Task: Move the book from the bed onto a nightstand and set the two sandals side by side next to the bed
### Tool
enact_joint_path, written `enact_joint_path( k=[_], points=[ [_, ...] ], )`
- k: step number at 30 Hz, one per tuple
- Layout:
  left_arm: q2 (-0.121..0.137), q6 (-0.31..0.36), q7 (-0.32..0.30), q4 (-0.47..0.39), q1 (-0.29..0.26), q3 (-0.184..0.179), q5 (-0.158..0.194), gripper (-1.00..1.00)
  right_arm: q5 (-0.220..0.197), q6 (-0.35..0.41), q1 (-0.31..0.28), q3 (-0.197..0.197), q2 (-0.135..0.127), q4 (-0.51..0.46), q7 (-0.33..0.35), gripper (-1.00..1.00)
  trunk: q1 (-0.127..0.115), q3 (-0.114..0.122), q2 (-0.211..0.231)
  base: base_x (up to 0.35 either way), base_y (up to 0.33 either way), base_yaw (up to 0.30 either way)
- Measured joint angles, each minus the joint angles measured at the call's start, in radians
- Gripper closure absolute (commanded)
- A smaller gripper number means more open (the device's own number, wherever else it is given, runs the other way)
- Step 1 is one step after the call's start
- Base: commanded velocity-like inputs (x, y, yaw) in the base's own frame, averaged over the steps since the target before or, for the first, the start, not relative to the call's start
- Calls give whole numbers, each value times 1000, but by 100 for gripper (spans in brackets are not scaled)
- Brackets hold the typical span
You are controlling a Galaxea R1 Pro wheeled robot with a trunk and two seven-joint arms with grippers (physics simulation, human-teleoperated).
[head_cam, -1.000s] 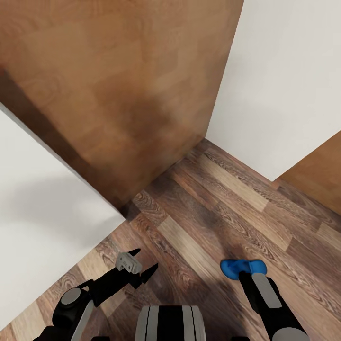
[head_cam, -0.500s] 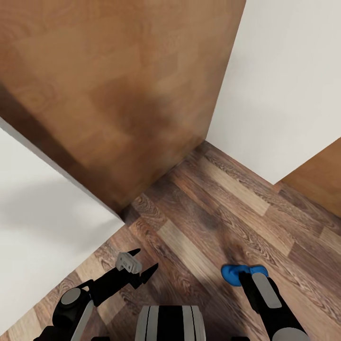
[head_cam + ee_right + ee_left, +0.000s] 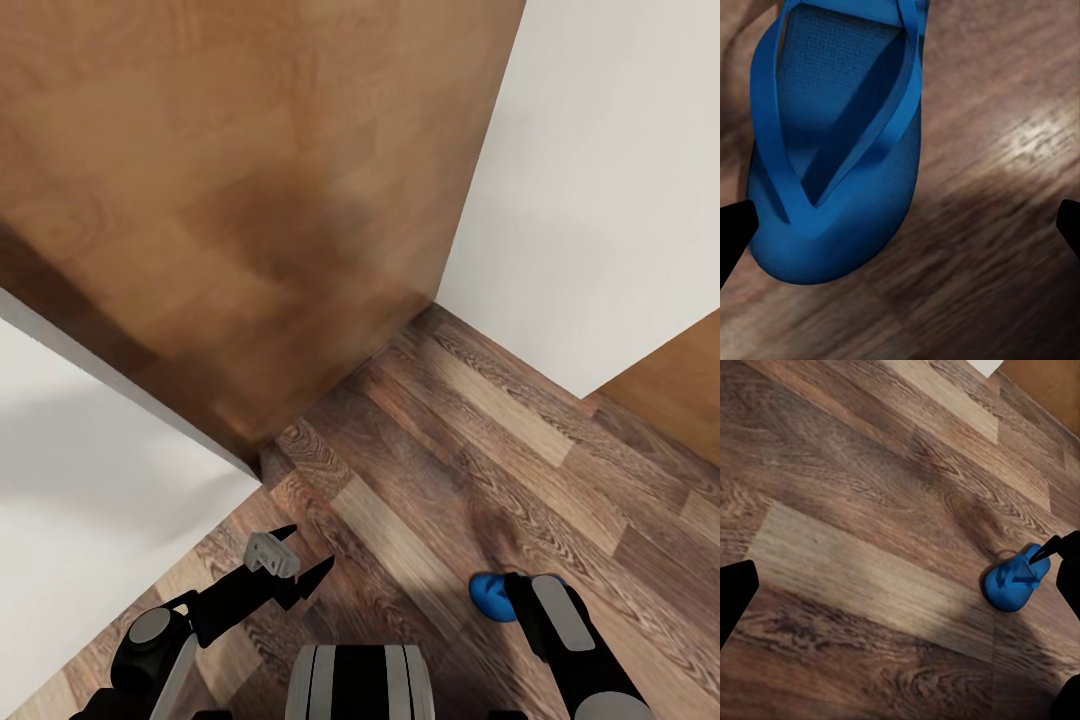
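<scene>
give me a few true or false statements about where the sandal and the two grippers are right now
1. A blue sandal lies on the wood floor. True.
2. The left gripper holds the sandal. False: it is open and empty, above bare floor.
3. The right gripper is open, with the sandal just beyond its tips. True.
4. The sandal rests on a bed. False: it is on the floor.
5. Two sandals lie side by side. False: one is visible.

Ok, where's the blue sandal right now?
The sandal is low on the right of the head view, over the wood-plank floor at the tip of the right gripper; the left wrist view also shows it.
</scene>
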Motion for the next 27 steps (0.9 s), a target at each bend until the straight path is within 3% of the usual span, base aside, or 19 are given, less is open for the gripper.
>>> enact_joint_path(
  k=[27],
  points=[
    [0,0,3,2,0,-1,-3,-100,0,0,-1,1,0,0,0,-100,0,0,0,88,0,0]
  ],
)
